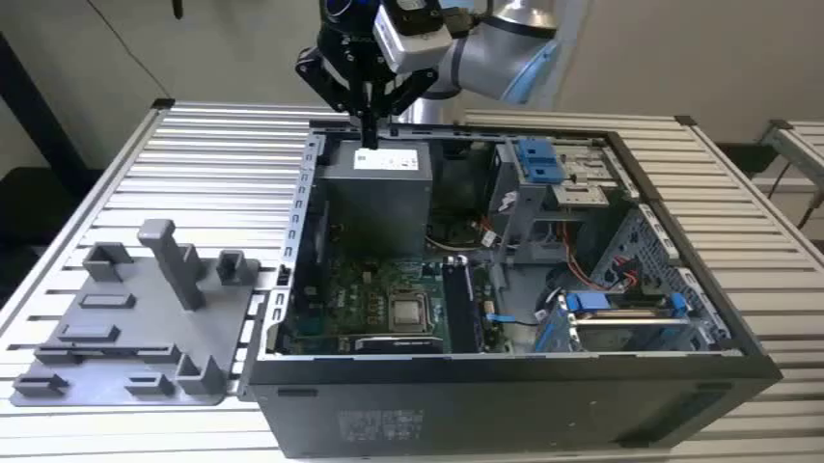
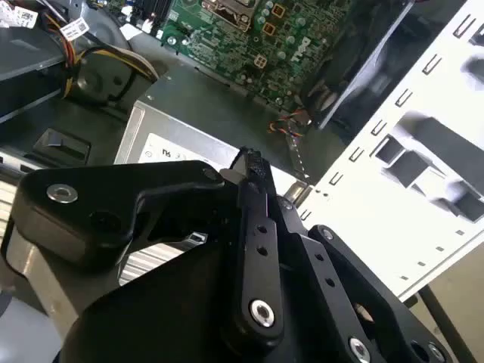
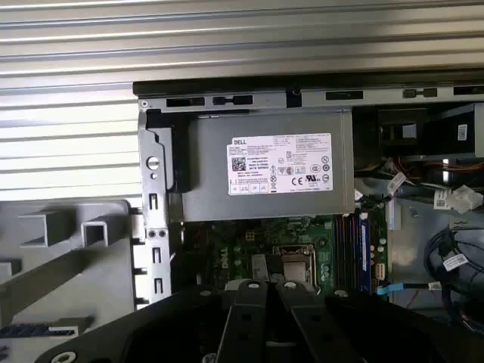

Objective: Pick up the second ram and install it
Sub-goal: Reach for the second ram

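Note:
My gripper (image 1: 370,138) hangs above the back end of the open computer case (image 1: 515,359), just over the grey power supply (image 1: 373,188). Its black fingers (image 2: 253,197) are pressed together, shut, with nothing seen between them. In the first wrist view the gripper (image 3: 261,287) points over the power supply (image 3: 265,166) toward the motherboard. The memory slots (image 3: 352,249) beside the processor hold dark upright sticks; which one is the second ram I cannot tell. A dark narrow strip (image 3: 38,330) lies in the grey holder tray (image 1: 129,328).
The tray with upright posts sits at the exterior view's left of the case on a slatted metal table (image 1: 219,145). Inside the case are the motherboard (image 1: 386,309), blue drive brackets (image 1: 541,159) and loose cables (image 1: 515,318). The case walls stand around them.

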`<action>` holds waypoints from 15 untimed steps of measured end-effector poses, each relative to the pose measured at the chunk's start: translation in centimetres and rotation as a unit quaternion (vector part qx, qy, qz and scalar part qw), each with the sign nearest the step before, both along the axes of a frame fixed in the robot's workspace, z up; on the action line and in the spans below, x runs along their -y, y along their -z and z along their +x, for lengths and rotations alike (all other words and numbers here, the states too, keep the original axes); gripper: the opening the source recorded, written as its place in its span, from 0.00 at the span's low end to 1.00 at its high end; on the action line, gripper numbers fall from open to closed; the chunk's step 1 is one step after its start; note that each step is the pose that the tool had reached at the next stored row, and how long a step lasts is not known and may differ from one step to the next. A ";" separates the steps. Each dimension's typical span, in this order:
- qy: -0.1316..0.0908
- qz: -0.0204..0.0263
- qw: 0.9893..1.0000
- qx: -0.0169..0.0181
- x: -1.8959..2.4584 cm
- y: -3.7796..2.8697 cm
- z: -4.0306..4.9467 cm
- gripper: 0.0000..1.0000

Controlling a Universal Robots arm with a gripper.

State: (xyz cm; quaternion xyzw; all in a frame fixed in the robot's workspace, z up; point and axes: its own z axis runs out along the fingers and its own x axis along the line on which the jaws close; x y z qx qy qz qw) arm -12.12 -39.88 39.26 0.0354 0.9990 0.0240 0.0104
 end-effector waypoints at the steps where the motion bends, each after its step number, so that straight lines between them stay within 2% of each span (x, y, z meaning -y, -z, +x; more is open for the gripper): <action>1: 0.000 0.000 1.000 0.000 0.00 0.00 0.00 0.11; 15: 0.000 0.000 1.000 0.000 0.00 0.00 0.00 0.11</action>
